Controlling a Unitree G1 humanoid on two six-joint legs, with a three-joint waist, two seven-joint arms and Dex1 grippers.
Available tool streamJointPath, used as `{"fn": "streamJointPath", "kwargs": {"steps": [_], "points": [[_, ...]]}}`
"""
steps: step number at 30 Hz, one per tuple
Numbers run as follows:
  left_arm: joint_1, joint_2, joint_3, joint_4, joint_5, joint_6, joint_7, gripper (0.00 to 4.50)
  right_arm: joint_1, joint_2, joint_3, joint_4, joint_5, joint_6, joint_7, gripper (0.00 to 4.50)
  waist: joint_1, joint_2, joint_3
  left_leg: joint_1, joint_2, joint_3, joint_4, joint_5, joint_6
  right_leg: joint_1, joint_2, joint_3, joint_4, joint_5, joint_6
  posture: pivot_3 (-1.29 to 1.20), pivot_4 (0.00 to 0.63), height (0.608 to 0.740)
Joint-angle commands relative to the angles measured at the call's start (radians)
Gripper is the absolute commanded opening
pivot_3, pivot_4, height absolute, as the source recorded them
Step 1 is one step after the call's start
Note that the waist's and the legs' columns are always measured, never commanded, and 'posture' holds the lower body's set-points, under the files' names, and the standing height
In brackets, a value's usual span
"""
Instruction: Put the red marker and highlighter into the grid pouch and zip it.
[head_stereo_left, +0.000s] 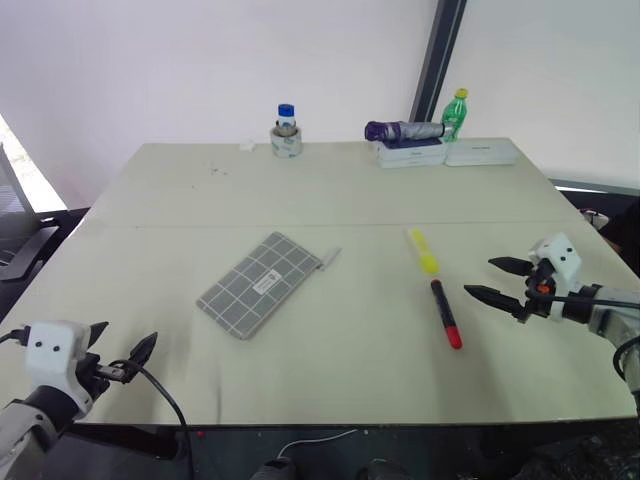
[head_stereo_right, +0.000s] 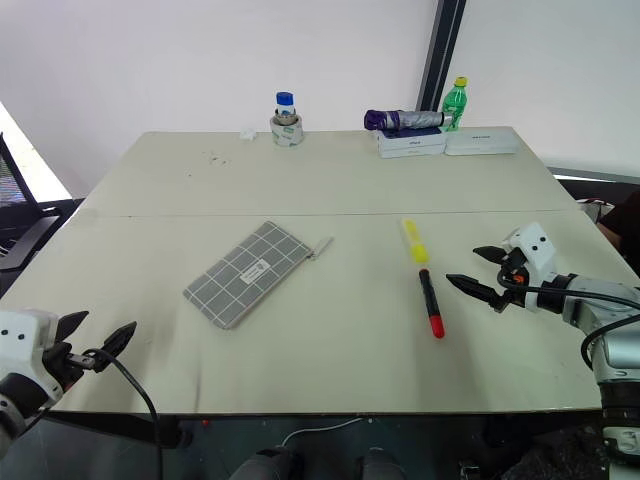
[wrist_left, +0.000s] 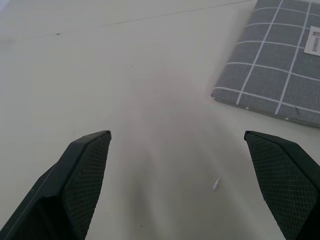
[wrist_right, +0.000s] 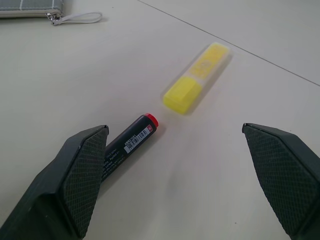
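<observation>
The grid pouch (head_stereo_left: 259, 283) lies flat near the table's middle, its pale pull tab (head_stereo_left: 331, 256) at the right end; whether its zipper is done up I cannot tell. To its right lies the yellow highlighter (head_stereo_left: 423, 251), and just nearer to me the red marker (head_stereo_left: 445, 313), black end towards the highlighter. My right gripper (head_stereo_left: 494, 279) hovers open just right of the marker, apart from it, pointing at both pens (wrist_right: 131, 141). At the table's front left corner my left gripper (head_stereo_left: 124, 352) stands open with nothing in it, well short of the pouch's corner (wrist_left: 270, 60).
At the table's (head_stereo_left: 330, 190) far edge stand a blue-capped jar in a tape roll (head_stereo_left: 286, 132), a folded purple umbrella on white boxes (head_stereo_left: 410, 140) and a green bottle (head_stereo_left: 455, 114). A cable (head_stereo_left: 165, 400) trails from my left wrist.
</observation>
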Motion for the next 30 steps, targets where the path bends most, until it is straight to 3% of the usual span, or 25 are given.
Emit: {"fn": "streamJointPath", "kwargs": {"steps": [1,12,24,30], "points": [[0.004,0.004,0.025,-0.017,-0.008,-0.010,-0.003,4.50,-0.013,-0.004,-0.015,-0.009,0.003,-0.015,-0.002,4.45,0.000,0.000,0.000,0.000,0.000,0.000,0.000,0.000,0.000,0.000,0.000,0.000,0.000,0.000,0.000,0.00,0.150,0.740],[-0.005,-0.016,0.004,-0.026,0.004,-0.042,0.000,4.50,-0.058,0.017,0.019,-0.022,-0.006,-0.006,-0.010,4.45,-0.003,0.000,0.000,0.000,0.000,0.000,0.000,0.000,0.000,0.000,0.000,0.000,0.000,0.000,0.000,0.00,0.150,0.740],[-0.039,0.025,-0.042,0.033,0.083,-0.114,-0.047,4.50,-0.078,0.104,0.079,-0.226,0.030,0.077,-0.061,4.45,0.001,0.000,0.000,0.000,0.000,0.000,0.000,0.000,0.000,0.000,0.000,0.000,0.000,0.000,0.000,0.00,0.150,0.740],[-0.042,0.088,-0.105,0.072,0.238,-0.261,-0.086,4.50,-0.095,0.153,0.129,-0.310,0.033,0.123,-0.098,4.45,-0.001,0.000,0.000,0.000,0.000,0.000,0.000,0.000,0.000,0.000,0.000,0.000,0.000,0.001,0.000,0.00,0.150,0.740]]}}
